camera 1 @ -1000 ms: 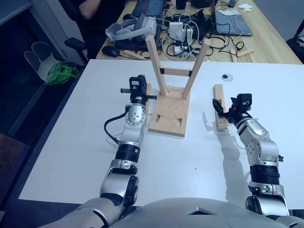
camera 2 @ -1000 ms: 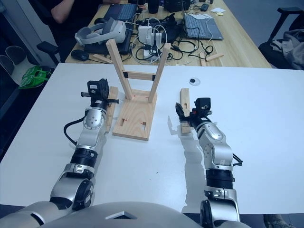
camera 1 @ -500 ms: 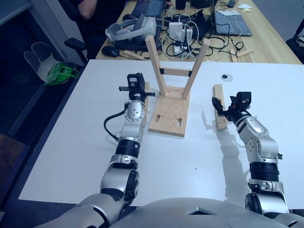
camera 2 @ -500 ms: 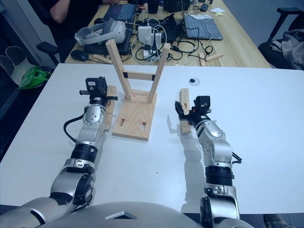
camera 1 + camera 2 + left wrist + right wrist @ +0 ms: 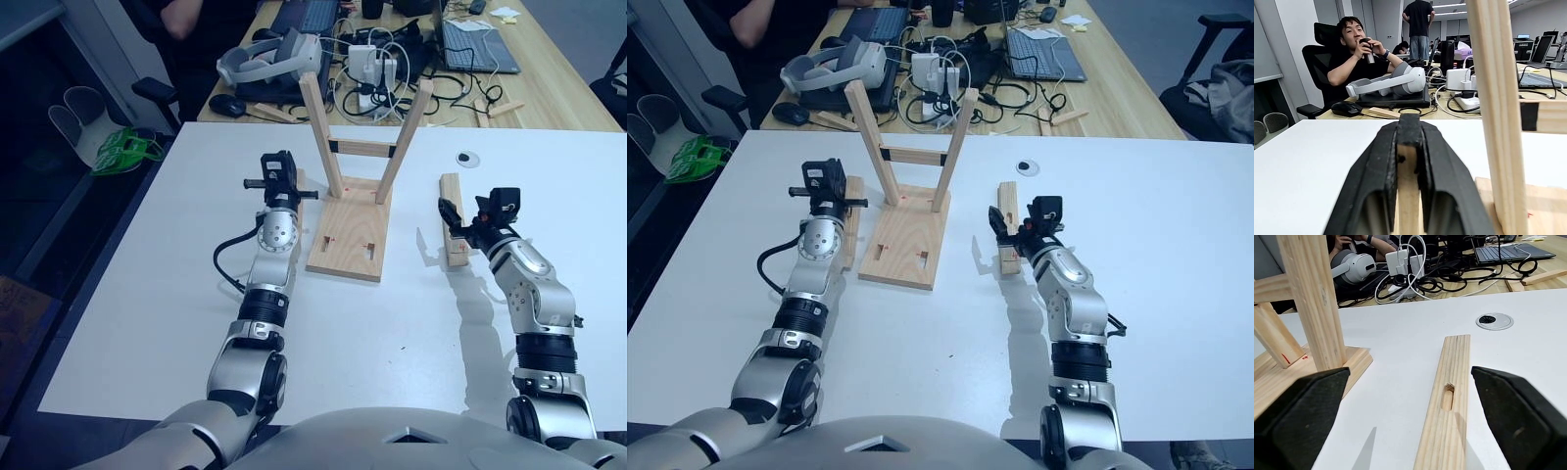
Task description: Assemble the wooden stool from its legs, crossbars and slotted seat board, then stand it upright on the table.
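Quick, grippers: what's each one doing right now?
Left gripper: shut on a leg.
Right gripper: open, at the other leg on the table.

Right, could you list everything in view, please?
table: one, white, underneath
seat board: one, wood, flat mid-table
fitted legs: two, wood, standing at board's far end
crossbar: one, wood, between them
left loose leg: one, wood, by board's left edge
right loose leg: one, wood, right of board
grommet: one, grey, table's far right
headset: one, white, far desk
left hand: one, black, shut on left loose leg
right hand: one, black, open above right loose leg
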Tool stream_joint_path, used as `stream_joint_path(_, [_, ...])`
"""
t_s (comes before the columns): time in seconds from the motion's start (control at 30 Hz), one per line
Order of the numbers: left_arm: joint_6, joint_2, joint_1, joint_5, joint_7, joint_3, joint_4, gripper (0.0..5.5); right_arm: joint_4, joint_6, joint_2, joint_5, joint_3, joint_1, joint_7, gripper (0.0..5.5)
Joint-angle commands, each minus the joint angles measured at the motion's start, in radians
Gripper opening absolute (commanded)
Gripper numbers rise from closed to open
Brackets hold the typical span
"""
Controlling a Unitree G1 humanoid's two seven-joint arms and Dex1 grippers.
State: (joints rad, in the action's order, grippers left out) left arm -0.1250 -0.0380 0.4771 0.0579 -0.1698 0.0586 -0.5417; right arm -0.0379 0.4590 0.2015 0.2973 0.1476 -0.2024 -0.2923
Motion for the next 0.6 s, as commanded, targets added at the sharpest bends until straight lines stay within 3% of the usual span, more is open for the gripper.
stream_joint_path(0.03, [0.068, -0.005, -0.049, 0.016, -0.043, 0.013, -0.051, 0.41, -0.003, -0.001, 0.002, 0.010, 0.011, -0.012, 0.001, 4.59])
stream_joint_path(0.53, [0.032, 0.005, -0.045, -0.026, -0.025, 0.035, -0.047, 0.41, -0.002, 0.006, -0.002, 0.014, 0.020, -0.012, 0.004, 4.59])
stream_joint_path(0.6, [0.057, -0.001, -0.041, -0.015, -0.032, 0.031, -0.058, 0.92, -0.005, 0.004, -0.002, 0.014, 0.018, -0.015, 0.005, 4.59])
